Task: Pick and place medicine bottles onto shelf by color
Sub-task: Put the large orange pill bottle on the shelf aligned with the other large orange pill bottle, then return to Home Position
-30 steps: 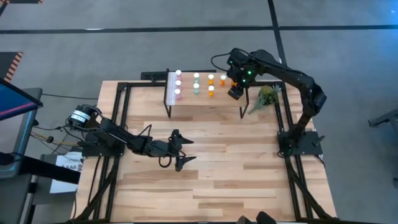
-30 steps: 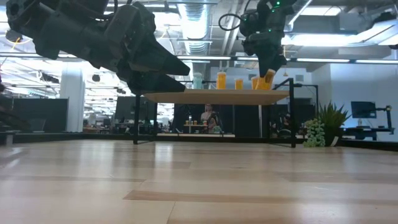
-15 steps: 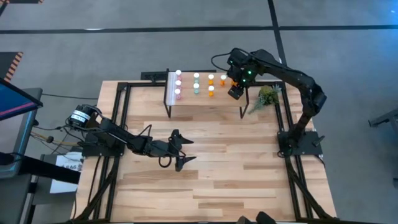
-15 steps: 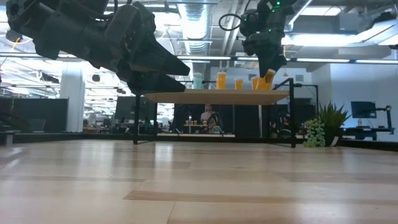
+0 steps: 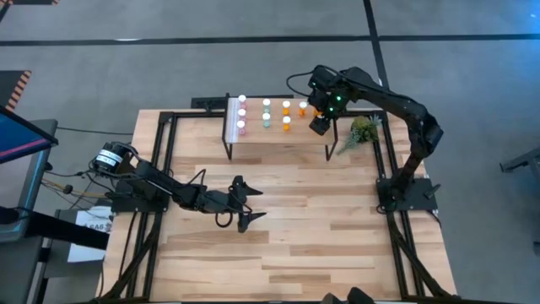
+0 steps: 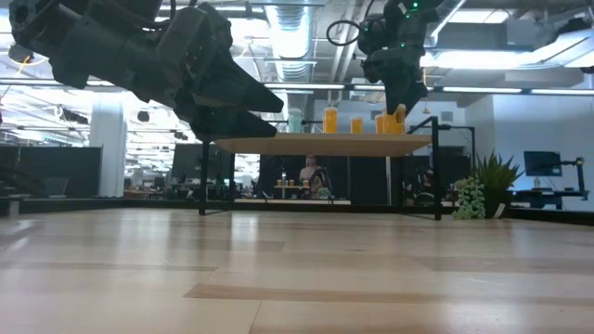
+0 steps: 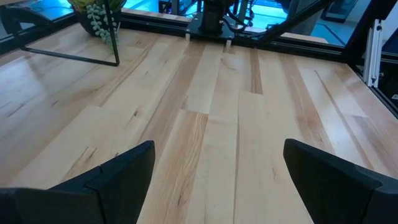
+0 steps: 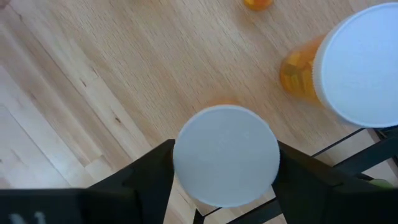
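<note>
Light-wood plank surface (image 5: pixel 287 228) on a black frame, small green plant (image 5: pixel 363 131) near its far right corner, grey floor (image 5: pixel 169 67) around, blue screen (image 5: pixel 17 135) at left, office room beyond with ceiling lights (image 6: pixel 288 23), monitor (image 6: pixel 543 164) at right

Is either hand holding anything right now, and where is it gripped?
The left hand is open and empty. The right hand straddles a white-capped orange medicine bottle standing on the light-wood shelf; whether it grips it cannot be told.
</note>
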### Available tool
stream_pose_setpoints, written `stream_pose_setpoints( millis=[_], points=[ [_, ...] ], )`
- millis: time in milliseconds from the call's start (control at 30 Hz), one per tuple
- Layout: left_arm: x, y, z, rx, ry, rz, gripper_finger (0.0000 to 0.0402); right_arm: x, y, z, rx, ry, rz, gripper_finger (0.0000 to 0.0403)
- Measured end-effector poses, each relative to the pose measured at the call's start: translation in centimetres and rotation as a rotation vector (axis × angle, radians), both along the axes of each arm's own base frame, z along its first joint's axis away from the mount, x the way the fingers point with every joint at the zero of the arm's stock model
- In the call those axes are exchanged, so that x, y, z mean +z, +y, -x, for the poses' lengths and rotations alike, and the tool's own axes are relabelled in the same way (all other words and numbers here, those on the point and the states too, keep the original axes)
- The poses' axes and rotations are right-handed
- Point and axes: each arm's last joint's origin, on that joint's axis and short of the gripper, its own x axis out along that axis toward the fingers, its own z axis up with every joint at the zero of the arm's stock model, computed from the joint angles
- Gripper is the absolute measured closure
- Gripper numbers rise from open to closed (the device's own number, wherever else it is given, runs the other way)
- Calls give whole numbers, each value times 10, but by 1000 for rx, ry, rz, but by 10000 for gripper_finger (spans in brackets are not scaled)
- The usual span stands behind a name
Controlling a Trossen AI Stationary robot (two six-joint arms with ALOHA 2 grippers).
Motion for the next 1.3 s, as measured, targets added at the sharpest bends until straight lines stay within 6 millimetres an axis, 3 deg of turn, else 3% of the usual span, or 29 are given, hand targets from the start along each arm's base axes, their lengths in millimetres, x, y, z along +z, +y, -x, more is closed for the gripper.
stream_pose_setpoints(
  millis=[367, 867, 1033, 1167, 1300],
  points=[
    [0, 0, 0, 0, 0, 0, 58, 4, 2, 4, 48, 29, -8, 126],
    [-1, 0, 0, 5, 12, -5, 58, 74, 19, 25, 34, -51, 51, 126],
    [-3, -1, 2, 20, 29, -7, 58, 100, 48, 49, 39, -149, 119, 126],
    [-3, -5, 3, 36, 31, -23, 58, 120, 84, 70, 72, -325, 208, 126],
    [-3, -5, 3, 56, 24, -36, 58, 120, 123, 85, 149, -553, 273, 126]
  ],
)
